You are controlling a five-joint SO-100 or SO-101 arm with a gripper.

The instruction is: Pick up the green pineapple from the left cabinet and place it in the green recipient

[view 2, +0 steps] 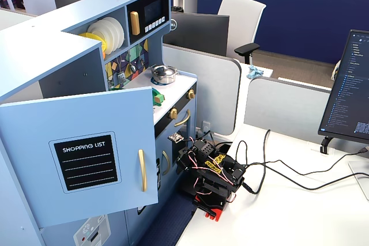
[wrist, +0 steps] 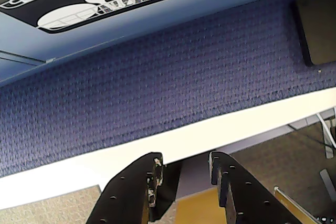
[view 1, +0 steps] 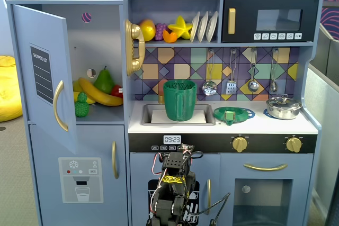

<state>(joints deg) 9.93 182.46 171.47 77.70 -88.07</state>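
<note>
- Left cabinet (view 1: 100, 41) door (view 1: 45, 67) stood swung open in a fixed view; compartment mouth was unblocked from the front.
- Open door (view 2: 81, 154) projected outward over the floor side, a barrier on that flank of the opening.
- Green pineapple (view 1: 81, 105) sat at the shelf's front edge; banana (view 1: 100, 93) and pear (view 1: 104, 80) crowded just behind and beside it, touching or nearly so.
- Upper half of the compartment was free above the fruit.
- Gold toy phone (view 1: 134, 46) hung on the dividing wall, at the opening's right edge.
- Green recipient (view 1: 179, 99) stood in the sink (view 1: 151, 115), mouth open upward; hanging utensils (view 1: 231, 80) were to its right, apart.
- Tool (wrist: 184, 169) jaws were parted, carpet (wrist: 157, 93) below clear.
</note>
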